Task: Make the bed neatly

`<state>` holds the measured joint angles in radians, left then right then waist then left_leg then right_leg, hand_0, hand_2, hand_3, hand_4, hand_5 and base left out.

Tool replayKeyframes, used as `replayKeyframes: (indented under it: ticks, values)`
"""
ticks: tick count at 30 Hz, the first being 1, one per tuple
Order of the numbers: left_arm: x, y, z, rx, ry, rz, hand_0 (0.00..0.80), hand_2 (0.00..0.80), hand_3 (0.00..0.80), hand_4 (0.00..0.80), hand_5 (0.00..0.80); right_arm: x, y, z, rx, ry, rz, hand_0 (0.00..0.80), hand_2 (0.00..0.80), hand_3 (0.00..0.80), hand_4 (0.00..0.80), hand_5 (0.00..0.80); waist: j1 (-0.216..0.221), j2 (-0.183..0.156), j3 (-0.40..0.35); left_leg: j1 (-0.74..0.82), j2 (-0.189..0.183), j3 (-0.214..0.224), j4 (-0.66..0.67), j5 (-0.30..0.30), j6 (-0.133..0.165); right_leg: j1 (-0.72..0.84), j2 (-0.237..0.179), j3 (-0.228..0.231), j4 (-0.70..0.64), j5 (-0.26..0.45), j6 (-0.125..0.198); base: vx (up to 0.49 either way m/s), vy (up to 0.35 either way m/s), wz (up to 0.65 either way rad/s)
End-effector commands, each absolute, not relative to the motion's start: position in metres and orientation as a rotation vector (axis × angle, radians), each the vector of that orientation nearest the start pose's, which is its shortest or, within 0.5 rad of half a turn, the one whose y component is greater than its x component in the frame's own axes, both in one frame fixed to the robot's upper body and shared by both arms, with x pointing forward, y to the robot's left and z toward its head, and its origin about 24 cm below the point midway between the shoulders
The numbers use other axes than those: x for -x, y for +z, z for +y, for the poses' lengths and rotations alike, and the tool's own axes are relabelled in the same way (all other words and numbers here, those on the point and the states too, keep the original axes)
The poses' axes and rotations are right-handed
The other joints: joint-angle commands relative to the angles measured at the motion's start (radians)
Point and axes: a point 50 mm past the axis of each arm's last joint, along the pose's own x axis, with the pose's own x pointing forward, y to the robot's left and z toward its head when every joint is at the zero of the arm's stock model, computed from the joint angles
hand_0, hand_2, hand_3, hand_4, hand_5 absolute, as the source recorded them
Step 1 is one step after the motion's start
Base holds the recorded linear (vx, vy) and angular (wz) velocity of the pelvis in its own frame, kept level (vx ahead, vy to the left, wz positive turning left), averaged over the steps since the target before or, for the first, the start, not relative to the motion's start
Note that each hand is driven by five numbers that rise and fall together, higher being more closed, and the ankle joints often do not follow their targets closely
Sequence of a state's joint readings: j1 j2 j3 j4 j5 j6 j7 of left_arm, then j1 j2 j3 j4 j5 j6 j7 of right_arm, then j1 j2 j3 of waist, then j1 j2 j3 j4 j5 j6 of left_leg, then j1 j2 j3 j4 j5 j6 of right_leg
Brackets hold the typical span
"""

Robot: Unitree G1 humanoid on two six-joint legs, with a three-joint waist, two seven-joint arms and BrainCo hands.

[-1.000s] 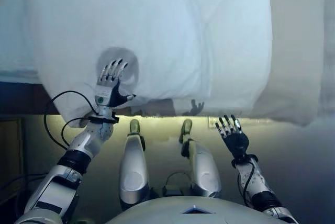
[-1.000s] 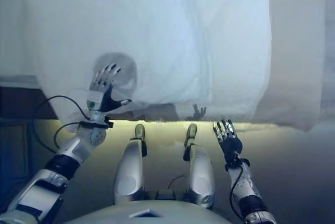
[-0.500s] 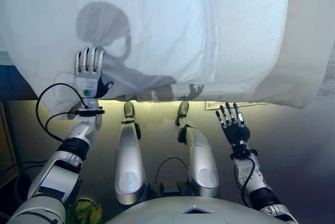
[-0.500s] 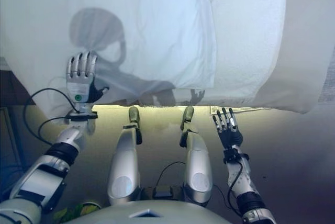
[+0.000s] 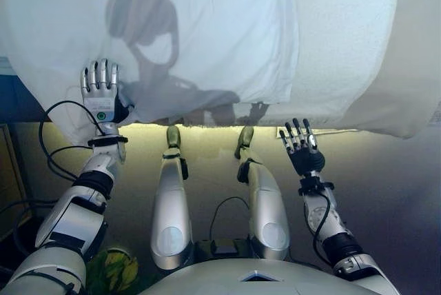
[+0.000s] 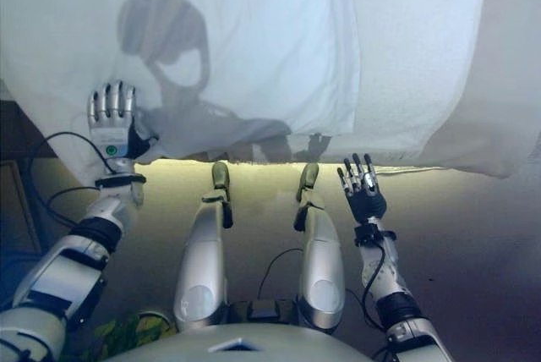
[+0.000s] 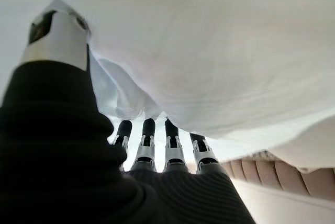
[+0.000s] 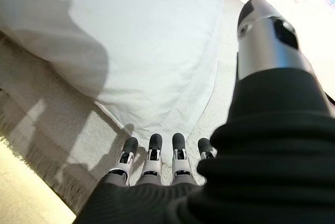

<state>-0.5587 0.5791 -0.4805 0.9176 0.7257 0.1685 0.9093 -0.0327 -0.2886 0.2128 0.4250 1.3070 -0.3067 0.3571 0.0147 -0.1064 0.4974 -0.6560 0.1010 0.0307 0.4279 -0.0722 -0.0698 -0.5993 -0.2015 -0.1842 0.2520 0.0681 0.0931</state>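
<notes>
Floor (image 5: 386, 191) runs pale and bare under both arms, nearest the robot. R hand (image 5: 301, 150) sits above it w/ fingers straight and spread apart, holding nothing; it stays just short of the bed's hanging edge, not touching. In the R wrist view the dark fingertips (image 8: 152, 143) point toward the fringed border of a cream blanket (image 8: 57, 124), w/ the white duvet (image 8: 152, 51) lying over that blanket beyond the tips.

L hand (image 5: 100, 92) is raised at the duvet's low hanging edge (image 5: 76, 112), fingers straight and close together, back of hand to the head cam. L wrist view shows the fingertips (image 7: 148, 127) at the outer face of the white cloth, which lies beneath the palm; the thumb (image 7: 56, 34) stands apart to one side. Whether any cloth is pinched can't be told, but the fingers aren't curled.

Past both sets of fingertips the duvet (image 5: 207, 33) spreads across the bed, creased. Off to the R hand's side, the cream blanket (image 5: 358, 54) shows from under the duvet and hangs over the bed's edge.
</notes>
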Motion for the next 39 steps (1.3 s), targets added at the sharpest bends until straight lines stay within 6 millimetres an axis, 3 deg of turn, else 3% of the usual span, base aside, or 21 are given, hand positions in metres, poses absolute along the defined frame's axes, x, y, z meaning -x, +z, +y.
replayKeyframes:
  ticks: [1,5,7,13,25,30,36,39]
  values:
    - [-0.323,0.070,0.294,-1.715,0.631,-0.124,0.000,0.000,0.000,0.000,0.000,-0.242,0.014,-0.208,-0.866,0.086,-0.156,0.000,0.000,0.000,0.000,0.000,0.012,0.009,0.023,-0.045,-0.019,-0.069,-0.120,0.162,-0.008,0.033,-0.062,0.029,0.104,-0.065,0.103,-0.054,0.047,-0.03]
    - [-0.331,0.083,0.300,-1.729,0.647,-0.099,0.000,0.000,0.000,0.000,0.000,-0.248,0.026,-0.205,-0.867,0.118,-0.214,0.000,0.000,0.000,0.000,0.000,0.004,0.005,0.023,-0.093,-0.015,-0.071,-0.129,0.180,-0.004,-0.035,-0.054,0.029,0.124,-0.055,0.103,-0.067,0.033,-0.01]
    - [-0.335,0.089,0.301,-1.719,0.660,-0.106,0.800,0.800,0.800,0.800,0.800,-0.252,0.033,-0.202,-0.865,0.136,-0.232,0.000,0.000,0.000,0.000,0.000,0.002,0.001,0.023,-0.106,-0.013,-0.072,-0.145,0.189,-0.004,-0.051,-0.048,0.028,0.117,-0.052,0.103,-0.058,0.019,0.00]
    - [-0.339,0.098,0.296,-1.689,0.668,-0.175,0.800,0.800,0.800,0.800,0.800,-0.254,0.043,-0.201,-0.867,0.153,-0.267,0.000,0.000,0.000,0.000,0.000,0.006,0.001,0.023,-0.115,-0.017,-0.077,-0.165,0.195,-0.001,-0.067,-0.047,0.020,0.106,-0.039,0.106,-0.019,0.003,0.00]
    - [-0.326,0.087,0.307,-1.610,0.646,-0.145,0.800,0.800,0.800,0.800,0.800,-0.242,0.030,-0.212,-0.877,0.146,-0.256,0.000,0.000,0.000,0.000,0.000,0.021,0.022,0.023,-0.008,-0.034,-0.082,-0.187,0.181,0.001,0.020,-0.069,0.009,0.124,-0.049,0.102,0.012,0.007,0.03]
    - [-0.312,0.080,0.323,-1.633,0.607,-0.108,0.800,0.800,0.800,0.800,0.800,-0.232,0.020,-0.222,-0.870,0.139,-0.226,0.000,0.000,0.000,0.000,0.000,0.033,0.041,0.013,0.091,-0.042,-0.088,-0.205,0.169,0.002,0.107,-0.089,0.005,0.128,-0.064,0.100,0.072,0.032,0.14]
    - [-0.280,0.076,0.365,-1.679,0.585,0.016,0.800,0.800,0.800,0.800,0.800,-0.213,0.003,-0.240,-0.852,0.130,-0.162,0.000,0.000,0.000,0.000,0.000,0.043,0.065,-0.069,0.195,-0.036,-0.088,-0.244,0.150,-0.002,0.201,-0.119,-0.005,0.098,-0.067,0.102,0.125,0.051,0.09]
    - [-0.270,0.075,0.376,-1.697,0.578,0.047,0.800,0.800,0.800,0.800,0.800,-0.210,0.001,-0.245,-0.846,0.130,-0.154,0.000,0.000,0.000,0.000,0.000,0.046,0.069,-0.086,0.215,-0.036,-0.089,-0.251,0.145,-0.005,0.222,-0.125,-0.009,0.086,-0.066,0.104,0.051,0.049,0.09]
